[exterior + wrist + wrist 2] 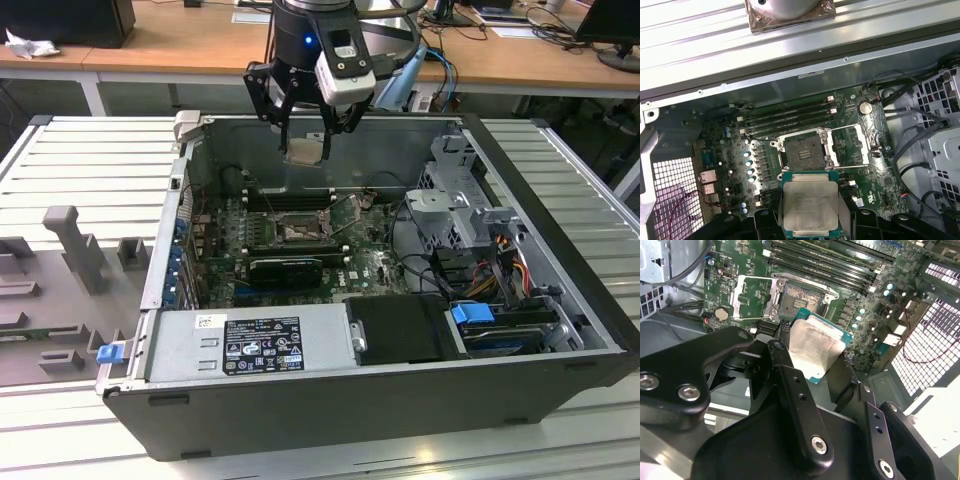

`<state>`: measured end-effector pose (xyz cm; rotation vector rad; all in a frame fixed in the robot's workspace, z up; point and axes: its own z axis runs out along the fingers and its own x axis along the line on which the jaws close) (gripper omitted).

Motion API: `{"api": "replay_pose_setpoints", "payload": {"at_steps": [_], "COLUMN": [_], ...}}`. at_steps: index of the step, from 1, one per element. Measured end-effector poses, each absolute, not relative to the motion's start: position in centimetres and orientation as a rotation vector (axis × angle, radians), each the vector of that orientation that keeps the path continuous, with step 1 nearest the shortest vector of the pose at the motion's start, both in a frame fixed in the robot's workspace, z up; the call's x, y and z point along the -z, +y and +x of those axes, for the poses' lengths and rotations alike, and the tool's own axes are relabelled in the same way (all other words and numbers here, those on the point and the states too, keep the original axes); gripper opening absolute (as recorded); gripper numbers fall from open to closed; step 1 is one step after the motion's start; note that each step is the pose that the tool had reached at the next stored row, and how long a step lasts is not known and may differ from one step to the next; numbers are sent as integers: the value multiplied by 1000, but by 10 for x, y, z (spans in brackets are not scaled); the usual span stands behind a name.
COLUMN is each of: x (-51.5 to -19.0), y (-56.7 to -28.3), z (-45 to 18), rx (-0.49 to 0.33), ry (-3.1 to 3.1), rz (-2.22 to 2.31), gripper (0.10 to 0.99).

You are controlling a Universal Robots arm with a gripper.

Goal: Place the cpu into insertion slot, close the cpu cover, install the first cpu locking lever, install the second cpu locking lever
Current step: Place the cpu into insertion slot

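Note:
My gripper (305,150) hangs over the open computer case, above the back of the motherboard, and is shut on the cpu (304,150). In both wrist views the cpu (815,346) (810,202) shows a pale silvery face on a green edge, pinched flat between the black fingers (781,347). The insertion slot (297,232) (802,150) (801,297) lies below with nothing in its dark square centre. The cpu cover (852,145) (751,297) is swung open beside the slot, a silvery frame with a cut-out middle.
Long black memory slots (785,120) run beside the socket. A power supply (250,345) fills the case's front; a drive cage (455,195) and cables (500,265) sit on the exterior view's right. Grey fixtures (70,245) lie outside the case (560,240).

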<state>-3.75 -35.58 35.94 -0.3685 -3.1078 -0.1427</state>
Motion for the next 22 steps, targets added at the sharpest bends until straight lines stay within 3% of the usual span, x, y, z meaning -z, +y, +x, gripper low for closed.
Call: {"api": "replay_pose_setpoints", "payload": {"at_steps": [22], "x": [-359], "y": [-356], "z": [-38], "rx": [143], "ry": [-3096], "rz": [-476], "gripper": [533]}}
